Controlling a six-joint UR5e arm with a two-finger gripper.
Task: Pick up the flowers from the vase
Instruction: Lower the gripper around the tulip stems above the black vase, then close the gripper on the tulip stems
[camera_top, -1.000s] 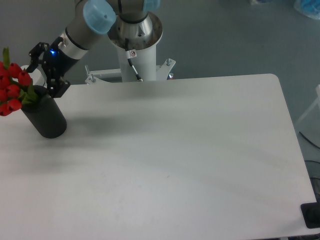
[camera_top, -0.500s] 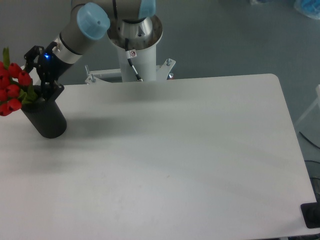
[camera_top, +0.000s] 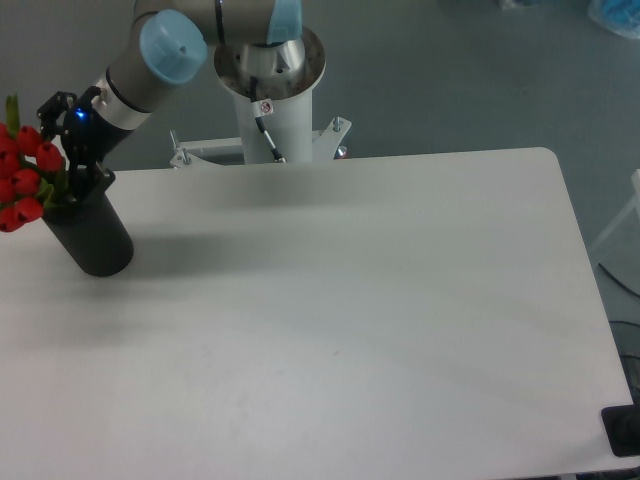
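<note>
- White table (camera_top: 350, 300) on a grey floor; arm's pedestal (camera_top: 268, 90) behind the far edge.
- Vase (camera_top: 90, 235) at the far left corner, flowers (camera_top: 25, 175) in its mouth, leaning left and partly cut off by the view.
- Gripper (camera_top: 68, 150) right at the blooms above the rim; jaws open, holding nothing.
- Risk: a low or off-centre close catches the rim and tips the vase, or crushes buds.
- Table edge close on the left; open room lies right.
</note>
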